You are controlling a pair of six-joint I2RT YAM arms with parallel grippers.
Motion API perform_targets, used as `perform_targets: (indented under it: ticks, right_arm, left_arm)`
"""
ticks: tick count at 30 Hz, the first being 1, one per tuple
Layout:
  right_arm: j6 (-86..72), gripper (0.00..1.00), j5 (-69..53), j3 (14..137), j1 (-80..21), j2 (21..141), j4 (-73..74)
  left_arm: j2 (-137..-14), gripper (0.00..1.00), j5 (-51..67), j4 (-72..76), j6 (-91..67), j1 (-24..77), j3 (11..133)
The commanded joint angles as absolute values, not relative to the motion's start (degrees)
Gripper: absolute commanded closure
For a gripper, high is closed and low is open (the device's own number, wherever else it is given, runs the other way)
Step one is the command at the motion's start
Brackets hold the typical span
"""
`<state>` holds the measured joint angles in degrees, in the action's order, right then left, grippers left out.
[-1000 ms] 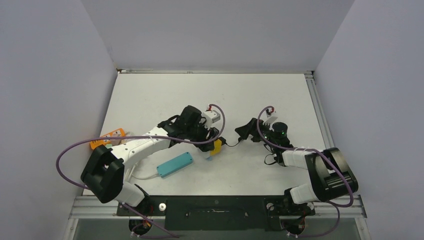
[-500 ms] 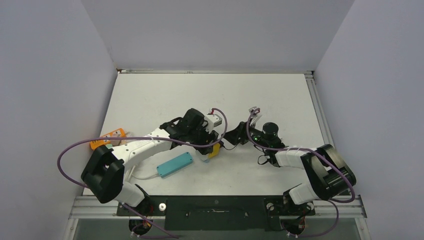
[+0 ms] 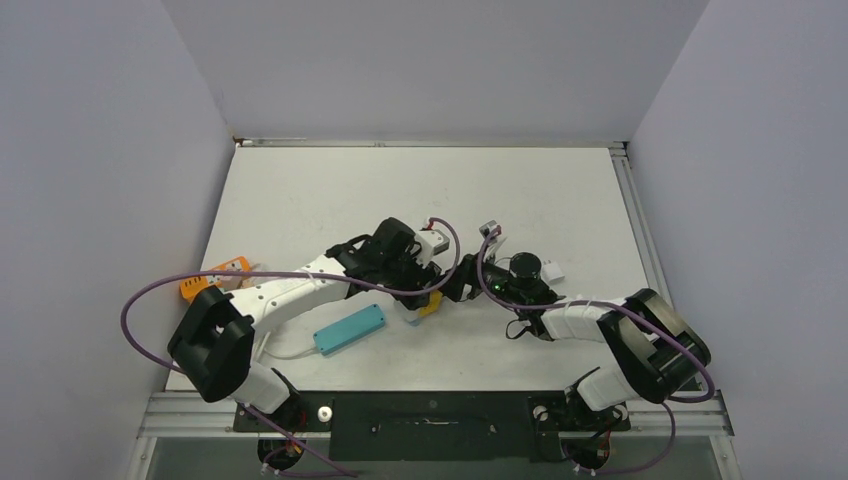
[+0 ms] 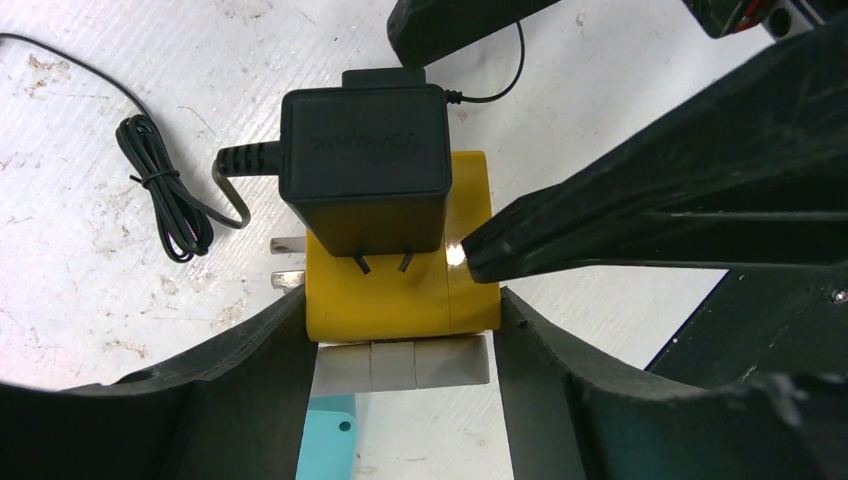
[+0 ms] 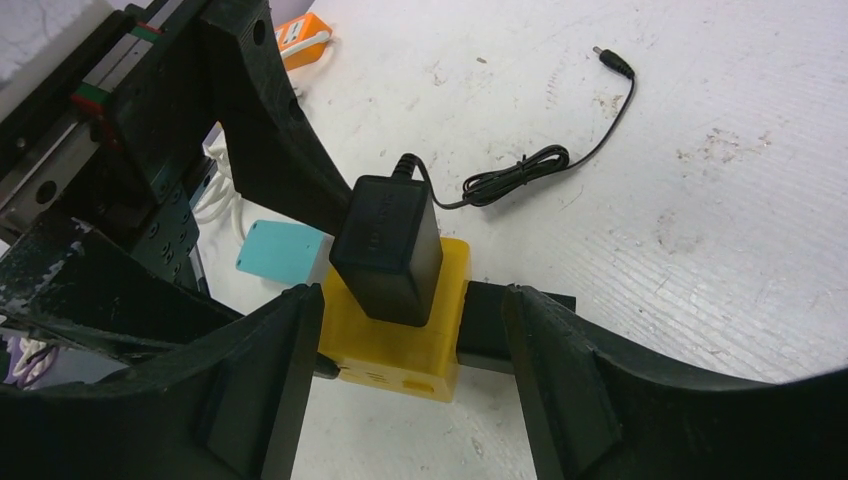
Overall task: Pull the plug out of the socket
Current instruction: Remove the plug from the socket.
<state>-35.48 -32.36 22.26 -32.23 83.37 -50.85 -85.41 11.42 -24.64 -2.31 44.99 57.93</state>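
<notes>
A black plug (image 4: pixel 362 170) sits in a yellow socket block (image 4: pixel 400 275) on the white table. My left gripper (image 4: pixel 400 335) is shut on the socket, one finger on each side of it. My right gripper (image 5: pixel 410 385) is open and straddles the socket (image 5: pixel 400 345) and plug (image 5: pixel 385 250). Its left finger lies close against the yellow block. Its right finger stands apart from the block, with a second black plug in between. In the top view both grippers meet at the socket (image 3: pixel 432 303), the left gripper (image 3: pixel 425 285) from the left and the right gripper (image 3: pixel 455 284) from the right.
The plug's thin black cable (image 5: pixel 520 165) lies coiled on the table and ends in a barrel tip (image 5: pixel 610 58). A teal box (image 3: pixel 350 328) lies near the socket, towards the front. An orange item (image 3: pixel 215 277) is at the left edge. A small white piece (image 3: pixel 551 271) lies right of the arms.
My right arm has swung left from beside the socket to over it, and its jaws have narrowed around the plug and socket. The left gripper has kept its hold.
</notes>
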Motion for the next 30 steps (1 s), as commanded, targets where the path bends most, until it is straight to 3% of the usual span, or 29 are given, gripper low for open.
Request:
perform_targets:
  ticks: [1, 7, 13, 15, 18, 20, 24, 30]
  right_arm:
    - [-34.29, 0.34, -29.67, 23.90, -33.49, 82.68, -54.54]
    - [-34.56, 0.42, -28.12, 23.91, -35.25, 83.10, -55.90]
    - [-33.44, 0.63, -25.05, 24.16, -36.49, 82.51, -53.71]
    - [-32.86, 0.74, -23.38, 24.02, -36.84, 81.74, -52.69]
    - [-32.09, 0.93, -19.61, 23.01, -37.57, 79.65, -51.65]
    - [-31.55, 0.95, -16.64, 21.64, -37.85, 77.48, -51.51]
    - [-29.58, 0.95, -9.72, 18.17, -39.00, 70.82, -51.30]
    - [-25.79, 0.95, -0.38, 14.36, -41.16, 62.98, -51.32]
  left_arm:
    - [-85.82, 1.00, 11.42, -22.38, -2.33, 45.99, 60.67]
    - [-86.88, 1.00, 11.08, -22.71, -2.29, 47.43, 60.96]
    - [-87.14, 1.00, 9.39, -22.98, -2.49, 48.15, 61.18]
    - [-86.82, 0.88, 8.38, -22.96, -2.78, 48.08, 61.33]
    - [-86.30, 0.47, 7.14, -22.82, -3.44, 48.07, 61.18]
    - [-85.70, 0.27, 6.71, -22.60, -3.97, 47.96, 61.16]
    - [-82.91, 0.14, 8.69, -20.81, -5.50, 46.70, 60.33]
    - [-77.77, 0.09, 23.72, -12.02, -14.36, 38.17, 56.41]
